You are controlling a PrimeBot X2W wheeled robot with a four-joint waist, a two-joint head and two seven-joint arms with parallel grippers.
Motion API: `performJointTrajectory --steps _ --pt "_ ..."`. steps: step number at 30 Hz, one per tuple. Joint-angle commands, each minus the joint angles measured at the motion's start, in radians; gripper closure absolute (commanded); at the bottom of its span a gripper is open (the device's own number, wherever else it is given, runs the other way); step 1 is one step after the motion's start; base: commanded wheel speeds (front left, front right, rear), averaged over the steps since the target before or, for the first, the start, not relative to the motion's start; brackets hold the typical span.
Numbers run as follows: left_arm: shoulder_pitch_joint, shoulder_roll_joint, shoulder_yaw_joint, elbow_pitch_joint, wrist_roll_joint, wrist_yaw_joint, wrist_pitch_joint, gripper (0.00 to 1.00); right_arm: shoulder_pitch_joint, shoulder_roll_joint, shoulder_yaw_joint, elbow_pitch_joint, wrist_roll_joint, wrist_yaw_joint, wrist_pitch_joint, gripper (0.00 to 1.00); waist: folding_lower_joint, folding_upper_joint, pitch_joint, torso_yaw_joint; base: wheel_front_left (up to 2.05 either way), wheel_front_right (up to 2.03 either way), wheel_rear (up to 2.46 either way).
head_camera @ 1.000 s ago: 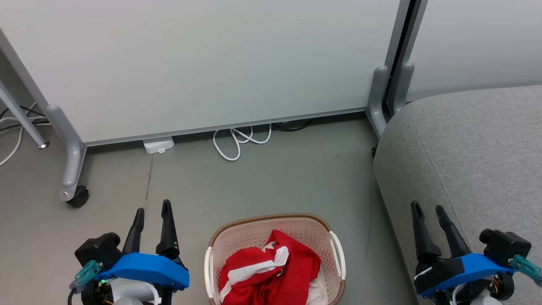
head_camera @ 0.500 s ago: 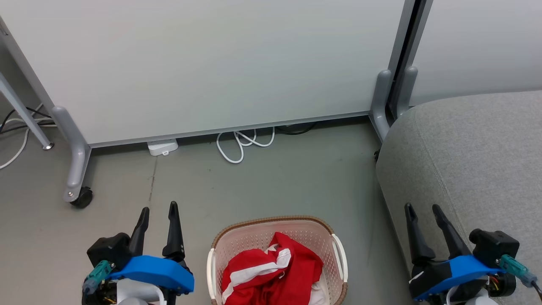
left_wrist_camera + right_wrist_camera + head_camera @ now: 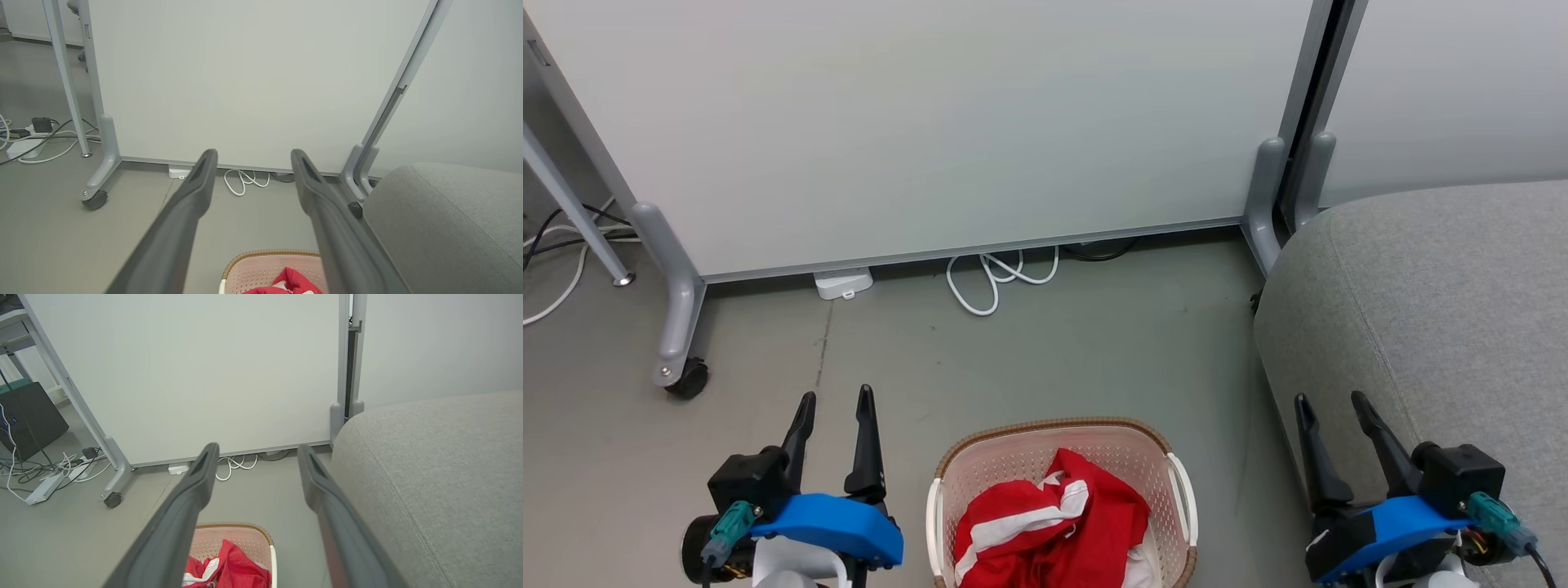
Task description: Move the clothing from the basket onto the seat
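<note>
Task not yet begun: the red clothing [image 3: 1054,531] lies heaped in the basket [image 3: 1045,427] on the floor [image 3: 1029,359] near the bare seat [image 3: 1445,310] edge, with left gripper [image 3: 836,395] and right gripper [image 3: 1329,398] wide open, holding nothing — every garment remains to transfer.
</note>
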Motion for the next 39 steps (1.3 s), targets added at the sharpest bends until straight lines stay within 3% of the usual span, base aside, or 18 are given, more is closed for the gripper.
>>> performJointTrajectory --steps 1,22,39 --pt "-0.019 0.000 -0.005 0.002 0.021 -0.004 -0.009 0.00 -0.005 -0.006 0.002 -0.006 -0.028 0.002 -0.008 0.00 0.0000 0.0000 0.000 0.001 0.00 0.00 0.00" --pt "-0.022 -0.002 -0.019 0.041 0.122 -0.001 -0.046 0.00 0.013 -0.006 0.011 -0.018 -0.171 0.002 -0.030 0.00 0.0000 0.0000 -0.012 0.008 0.00 0.00 0.00" --pt "-0.013 -0.002 -0.027 0.042 0.094 0.005 -0.046 0.00 0.017 -0.006 0.015 -0.024 -0.151 0.002 -0.023 0.00 0.0000 0.0000 -0.004 0.004 0.00 0.00 0.00"
